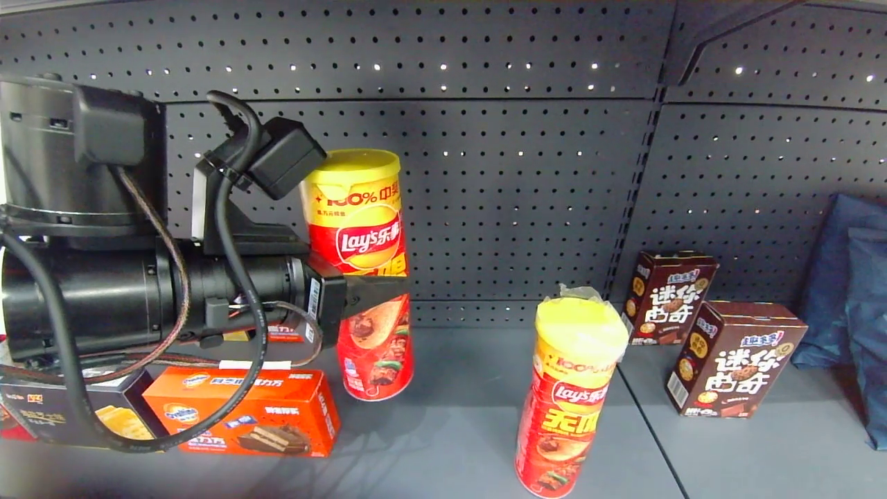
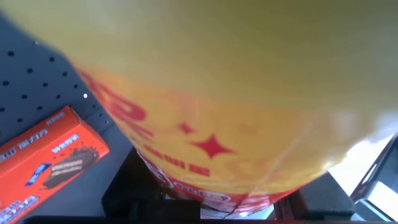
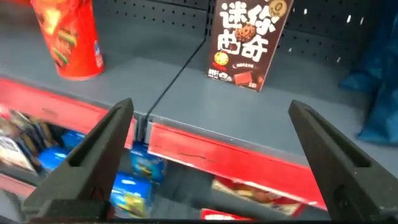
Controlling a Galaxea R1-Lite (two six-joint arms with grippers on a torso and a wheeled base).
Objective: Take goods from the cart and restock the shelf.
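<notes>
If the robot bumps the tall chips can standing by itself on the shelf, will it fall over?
Probably, yes. The can is tall on a narrow base, so a bump near its yellow lid would likely tip it. Being round, it might then roll along the flat shelf.

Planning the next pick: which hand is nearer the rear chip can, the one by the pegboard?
Left. The left hand is clamped on that chip can. The right hand hangs open out past the red front edge of the shelf, well clear of it.
</notes>
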